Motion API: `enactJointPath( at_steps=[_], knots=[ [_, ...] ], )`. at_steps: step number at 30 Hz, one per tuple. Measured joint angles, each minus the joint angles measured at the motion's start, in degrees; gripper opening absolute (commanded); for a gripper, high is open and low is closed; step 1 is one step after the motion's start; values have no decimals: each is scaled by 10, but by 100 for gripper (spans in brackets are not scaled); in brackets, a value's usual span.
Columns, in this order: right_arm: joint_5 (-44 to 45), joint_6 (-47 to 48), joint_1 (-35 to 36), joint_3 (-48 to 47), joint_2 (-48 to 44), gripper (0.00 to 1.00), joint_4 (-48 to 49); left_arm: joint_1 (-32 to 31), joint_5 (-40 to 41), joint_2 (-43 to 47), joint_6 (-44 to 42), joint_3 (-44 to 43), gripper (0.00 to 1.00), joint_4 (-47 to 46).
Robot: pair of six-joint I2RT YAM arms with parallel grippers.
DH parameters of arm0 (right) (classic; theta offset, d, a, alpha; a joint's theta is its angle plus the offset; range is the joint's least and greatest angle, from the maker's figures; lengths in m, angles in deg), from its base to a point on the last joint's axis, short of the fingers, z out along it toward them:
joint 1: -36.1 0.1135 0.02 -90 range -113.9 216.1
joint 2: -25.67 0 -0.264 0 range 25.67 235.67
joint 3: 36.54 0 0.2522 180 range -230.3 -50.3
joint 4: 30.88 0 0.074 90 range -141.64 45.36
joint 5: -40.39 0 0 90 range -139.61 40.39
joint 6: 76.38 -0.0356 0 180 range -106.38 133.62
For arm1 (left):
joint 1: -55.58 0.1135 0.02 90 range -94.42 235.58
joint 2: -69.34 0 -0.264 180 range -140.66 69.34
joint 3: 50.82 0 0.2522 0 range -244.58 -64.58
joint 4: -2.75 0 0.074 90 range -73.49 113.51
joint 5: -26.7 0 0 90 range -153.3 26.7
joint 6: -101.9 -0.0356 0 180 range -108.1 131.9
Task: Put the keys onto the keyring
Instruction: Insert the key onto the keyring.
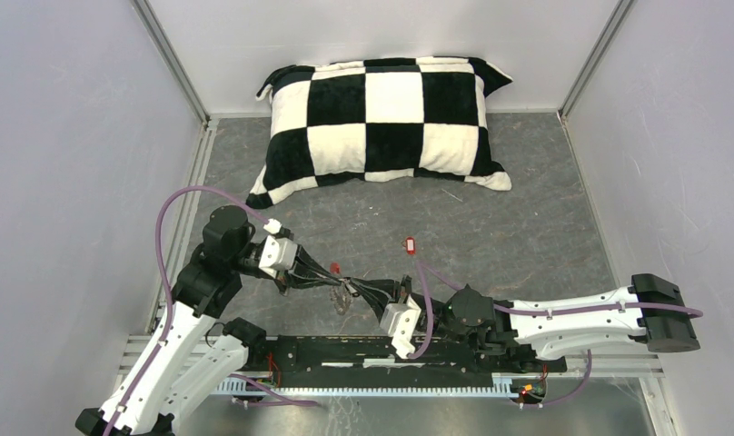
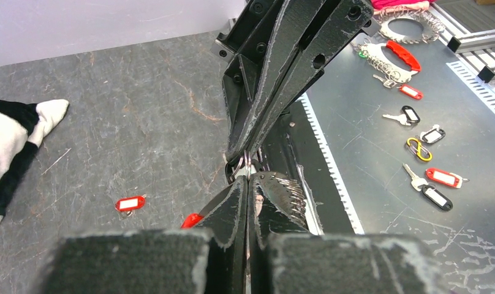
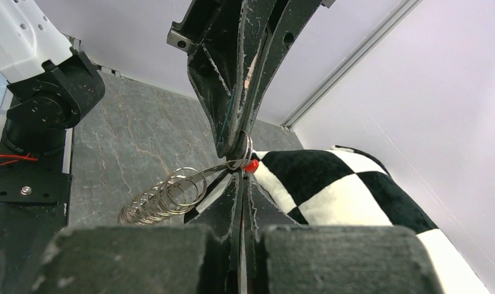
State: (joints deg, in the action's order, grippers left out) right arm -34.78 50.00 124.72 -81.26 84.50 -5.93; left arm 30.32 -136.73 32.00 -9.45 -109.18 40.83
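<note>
Grey stone-look table (image 1: 527, 227), checkered pillow (image 1: 391, 118) at back | I see left gripper (image 2: 246, 190) and right gripper (image 3: 240, 184) tip to tip, both pinching the keyring (image 3: 165, 199), coil dangling | red-headed key (image 1: 410, 243) lies apart on table.

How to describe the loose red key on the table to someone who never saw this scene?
From the checkered pillow at the back wall, come forward across the grey table. The white-labelled red key lies alone there; unlike the silvery keyring further forward, nothing holds it.
</note>
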Motion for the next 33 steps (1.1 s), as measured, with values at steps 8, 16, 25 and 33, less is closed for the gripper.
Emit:
enactJointPath(
  at_steps=[8,16,25,33],
  knots=[
    [-1,0,0,0,0,0,1,0,16,0,0,0,2,0],
    [-2,0,0,0,0,0,2,0,28,0,0,0,2,0],
    [-3,2,0,0,-3,0,3,0,34,-1,-18,0,2,27],
    [-11,8,2,-6,-6,0,-14,0,41,-5,-47,0,2,55]
  ],
)
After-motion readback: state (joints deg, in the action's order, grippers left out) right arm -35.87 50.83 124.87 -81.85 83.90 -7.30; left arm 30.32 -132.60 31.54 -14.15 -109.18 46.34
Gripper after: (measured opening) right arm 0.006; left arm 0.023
